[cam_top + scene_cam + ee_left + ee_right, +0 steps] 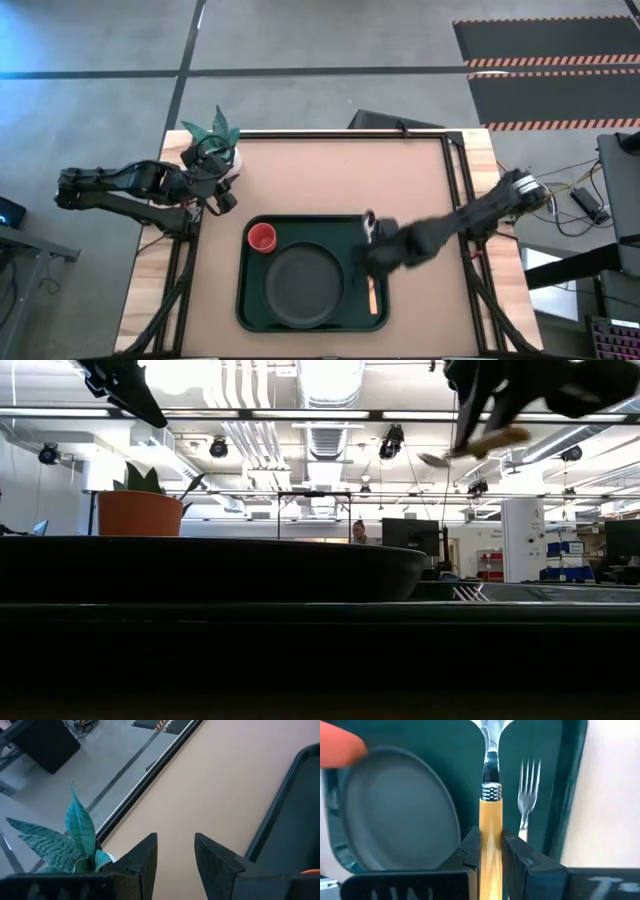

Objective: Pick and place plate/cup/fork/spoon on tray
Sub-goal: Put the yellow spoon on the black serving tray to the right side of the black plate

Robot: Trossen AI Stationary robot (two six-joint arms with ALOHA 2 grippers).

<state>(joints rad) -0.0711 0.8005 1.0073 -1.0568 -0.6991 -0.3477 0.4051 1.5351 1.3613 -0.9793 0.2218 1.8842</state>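
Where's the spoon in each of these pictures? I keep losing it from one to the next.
High view: the spoon sits over the tray's right part, in the right gripper.
Low view: spoon at top right, held up in the air.
Left wrist view: not in it.
Right wrist view: spoon in the centre, its orange handle between the jaws.
Shared landmark: the tray, seen in all four views.

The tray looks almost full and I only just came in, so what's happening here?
The right gripper has its jaws shut on the spoon by its orange handle, holding it above the tray, between the plate and the fork. The plate, the fork and the cup are already on the tray, so the spoon is the last piece to go down. The left gripper waits open beside the potted plant at the table's left edge.
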